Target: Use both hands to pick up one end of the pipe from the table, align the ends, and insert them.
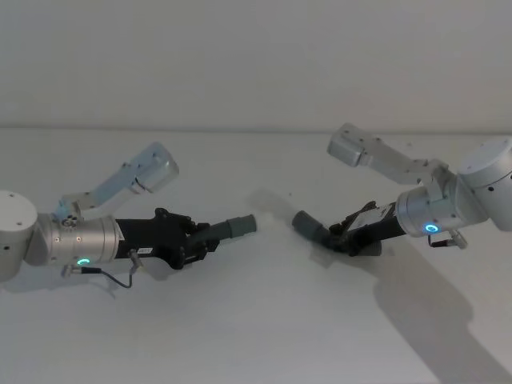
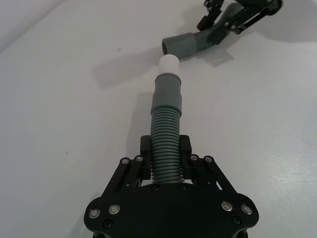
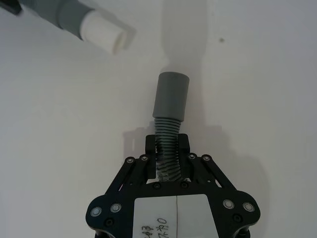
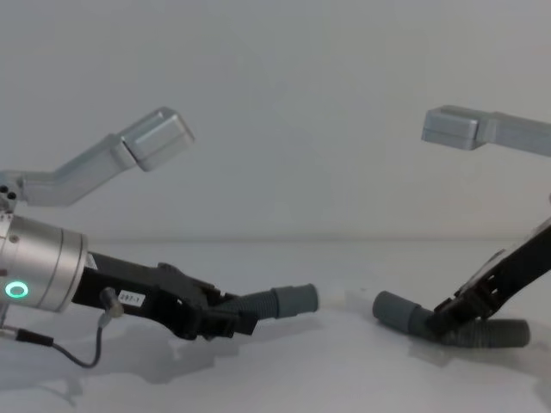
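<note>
Both your grippers work over the middle of the white table (image 1: 256, 344), about halfway between its near edge and its far edge.

Your left gripper (image 1: 204, 242) (image 2: 165, 148) (image 4: 232, 320) comes in from the left edge and sits low over the table. Its fingers are pinching the left pipe piece (image 1: 228, 230) (image 2: 165, 126) on its ribs, one finger on each side. The left cuff (image 1: 242, 225) (image 2: 167, 94) (image 4: 295, 300) sticks out past the fingers and points toward the right edge. It ends in a white tip (image 2: 169, 64) (image 3: 101, 35).

Your right gripper (image 1: 340, 236) (image 3: 167, 146) (image 4: 443, 317) comes in from the right edge and tilts down. Its fingers are pinching the right pipe piece (image 3: 167, 131) (image 4: 504, 334) on its ribs, just behind the right cuff (image 1: 305, 223) (image 2: 181, 45) (image 3: 171, 96) (image 4: 392, 310). That cuff points toward the left edge and a little up. In the chest view the back end of this piece lies on the table.

The two cuffs face each other. They are near but not touching, and they are not in one straight line.

Farther back, toward the far edge, the grey wrist-camera mount of your left arm (image 1: 144, 172) and of your right arm (image 1: 376, 156) sticks up.
</note>
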